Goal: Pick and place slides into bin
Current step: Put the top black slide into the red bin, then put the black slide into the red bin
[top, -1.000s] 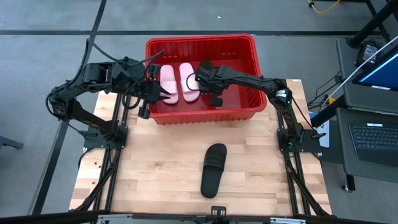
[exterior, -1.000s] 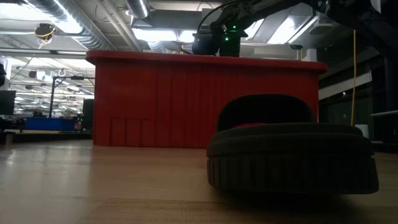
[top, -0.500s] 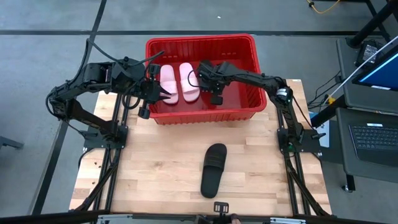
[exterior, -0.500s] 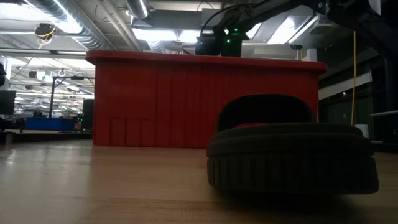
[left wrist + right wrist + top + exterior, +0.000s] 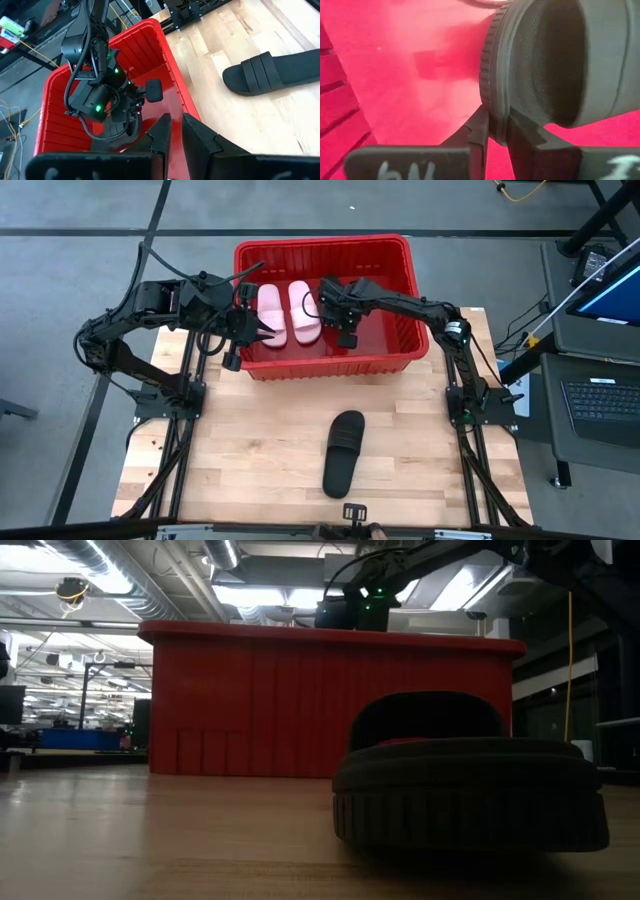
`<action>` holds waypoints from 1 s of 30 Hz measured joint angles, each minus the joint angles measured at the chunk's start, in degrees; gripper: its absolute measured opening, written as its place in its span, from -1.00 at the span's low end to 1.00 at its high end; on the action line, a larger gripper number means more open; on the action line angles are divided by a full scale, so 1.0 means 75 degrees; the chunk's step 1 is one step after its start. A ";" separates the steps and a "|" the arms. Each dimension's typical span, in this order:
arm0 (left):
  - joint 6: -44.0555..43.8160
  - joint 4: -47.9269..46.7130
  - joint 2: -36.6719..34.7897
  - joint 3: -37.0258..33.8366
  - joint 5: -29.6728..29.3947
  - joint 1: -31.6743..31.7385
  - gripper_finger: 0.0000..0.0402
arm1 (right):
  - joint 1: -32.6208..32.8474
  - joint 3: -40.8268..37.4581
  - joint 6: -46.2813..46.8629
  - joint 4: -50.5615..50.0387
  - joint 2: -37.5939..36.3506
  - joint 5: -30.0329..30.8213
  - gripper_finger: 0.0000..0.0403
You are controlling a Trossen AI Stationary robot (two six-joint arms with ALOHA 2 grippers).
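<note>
A black slide point(image 5: 343, 452) lies alone on the bare table point(image 5: 250, 450), near its front edge and well apart from the bin point(image 5: 325, 370), strap toward the bin; it is not yet picked. Beyond it the red bin stands at the table's far side with two pink slides point(image 5: 287, 312) lying side by side in its left half. The right tool point(image 5: 345, 320) hangs inside the bin, just beside the pink pair, its fingers point(image 5: 480, 127) clamped on the rim of a second black slide point(image 5: 555, 60), which the right wrist view shows close above the red floor. This looks like the placing step: the slide should go down flat onto the free floor right of the pink pair, clear of their edges and of the wall, before the fingers part, and the tool should then lift straight up so the sole does not drag. The left tool point(image 5: 257, 330) waits at the bin's left wall, fingers close together on nothing.
</note>
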 joint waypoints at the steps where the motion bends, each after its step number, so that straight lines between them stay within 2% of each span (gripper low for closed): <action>1: -0.0064 0.0000 0.0000 0.0000 0.0002 -0.0001 -0.80 | -0.0011 0.0000 -0.0003 -0.0024 0.0021 -0.0008 -0.72; 12: -0.0260 -0.0038 0.0000 -0.0006 0.0002 0.0001 -0.81 | -0.0012 0.0000 -0.0006 -0.0063 0.0207 -0.0012 -0.69; 23: -0.0260 -0.0038 0.0000 -0.0006 0.0002 -0.0001 -0.82 | -0.0017 0.0000 0.0047 -0.0179 0.0213 0.0006 -0.27; 30: -0.0260 -0.0038 0.0000 -0.0006 0.0002 -0.0001 -0.80 | -0.0017 0.0052 0.0050 -0.0299 0.0213 0.0006 -0.20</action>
